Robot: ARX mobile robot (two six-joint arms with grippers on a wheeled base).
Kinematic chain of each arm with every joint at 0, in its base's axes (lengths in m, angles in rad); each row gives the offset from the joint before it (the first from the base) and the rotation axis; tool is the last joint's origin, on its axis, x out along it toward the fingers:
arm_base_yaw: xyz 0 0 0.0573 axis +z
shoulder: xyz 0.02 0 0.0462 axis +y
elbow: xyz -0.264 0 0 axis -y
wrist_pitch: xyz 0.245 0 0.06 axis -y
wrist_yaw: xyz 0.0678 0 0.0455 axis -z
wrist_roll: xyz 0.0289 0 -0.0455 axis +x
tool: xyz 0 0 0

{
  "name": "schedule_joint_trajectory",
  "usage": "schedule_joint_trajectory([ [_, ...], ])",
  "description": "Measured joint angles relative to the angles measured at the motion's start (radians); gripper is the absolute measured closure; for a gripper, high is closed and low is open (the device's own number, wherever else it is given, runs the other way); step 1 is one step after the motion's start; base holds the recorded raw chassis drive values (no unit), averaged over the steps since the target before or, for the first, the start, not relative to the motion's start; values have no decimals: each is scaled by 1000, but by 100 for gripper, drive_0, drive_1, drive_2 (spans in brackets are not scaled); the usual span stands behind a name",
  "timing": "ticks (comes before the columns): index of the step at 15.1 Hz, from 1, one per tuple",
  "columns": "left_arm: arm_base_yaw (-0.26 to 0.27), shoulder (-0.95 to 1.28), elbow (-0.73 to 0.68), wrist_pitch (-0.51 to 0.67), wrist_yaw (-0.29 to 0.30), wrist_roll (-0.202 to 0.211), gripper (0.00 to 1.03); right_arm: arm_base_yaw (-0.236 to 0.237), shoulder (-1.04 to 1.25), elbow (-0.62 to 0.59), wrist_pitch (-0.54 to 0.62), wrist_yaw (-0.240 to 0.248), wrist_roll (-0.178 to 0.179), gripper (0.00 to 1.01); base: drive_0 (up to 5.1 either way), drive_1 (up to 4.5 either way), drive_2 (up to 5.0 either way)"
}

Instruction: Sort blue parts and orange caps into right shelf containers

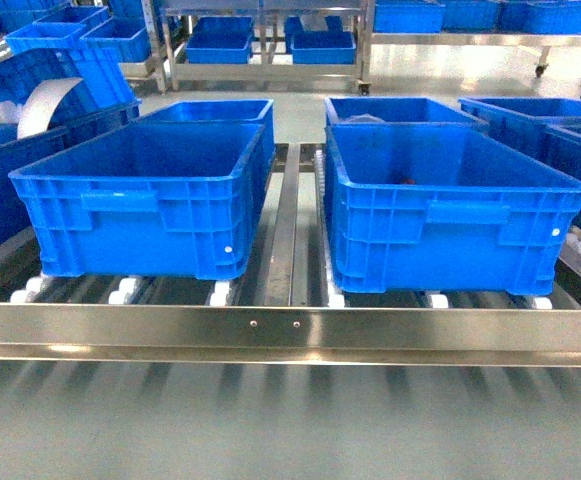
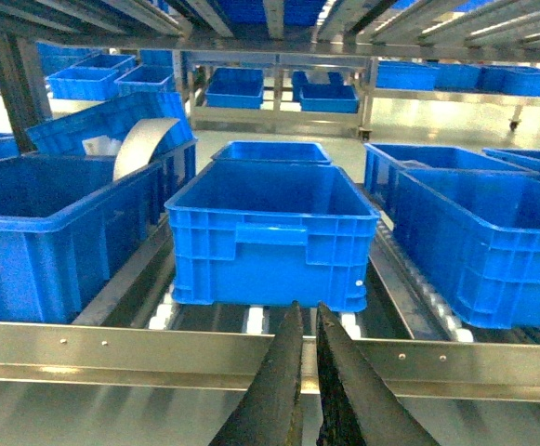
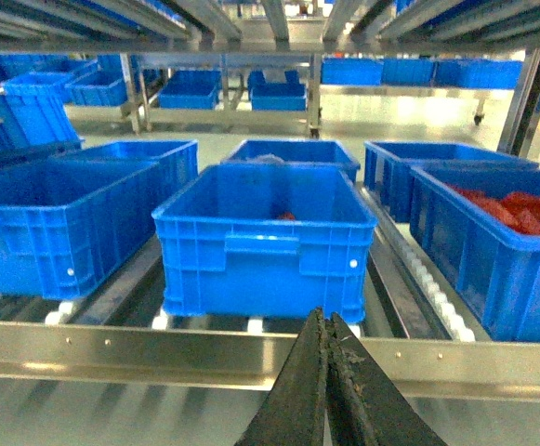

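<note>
1. Head view: two ribbed blue plastic crates sit side by side on the steel shelf (image 1: 290, 335), the left crate (image 1: 145, 200) and the right crate (image 1: 450, 210), each resting on white rollers (image 1: 120, 295) behind the flat, shiny front rail. A metal divider strip (image 1: 288, 230) runs through the gap between them. Both tops are open; a small dark-reddish thing shows low inside the right crate, too small to name. No orange cap shows clearly, and neither gripper is seen here
2. Left wrist view: the left gripper (image 2: 307, 321) hangs just before the rail, its dark tapered fingers nearly together with only a thin slit between, holding nothing. Straight ahead stands a crate with a moulded side handle; a curved grey sheet (image 2: 144, 149) leans in a crate to the left
3. Right wrist view: the right gripper (image 3: 328, 325) has its rough black fingers pressed together, empty. A far-right crate (image 3: 493, 251) holds orange-red pieces (image 3: 516, 209)
</note>
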Motion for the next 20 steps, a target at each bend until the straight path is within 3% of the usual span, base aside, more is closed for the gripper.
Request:
schedule_joint_trajectory([
  [8, 0, 0, 0, -18, -2, 0, 101, 0, -2, -1, -20, 2, 0, 99, 0, 0, 0],
  [10, 0, 0, 0, -18, -2, -2, 77, 0, -2, -1, -20, 2, 0, 74, 0, 0, 0],
  [11, 0, 0, 0, -18, -2, -2, 51, 0, -2, -1, -20, 2, 0, 49, 0, 0, 0],
  [14, 0, 0, 0, -18, -2, -2, 12, 0, -2, -1, -20, 2, -1, 9, 0, 0, 0],
  [15, 0, 0, 0, -18, -2, -1, 3, 0, -2, -1, -20, 2, 0, 1, 0, 0, 0],
  [20, 0, 0, 0, -18, -2, -2, 5, 0, -2, -1, -20, 2, 0, 3, 0, 0, 0],
])
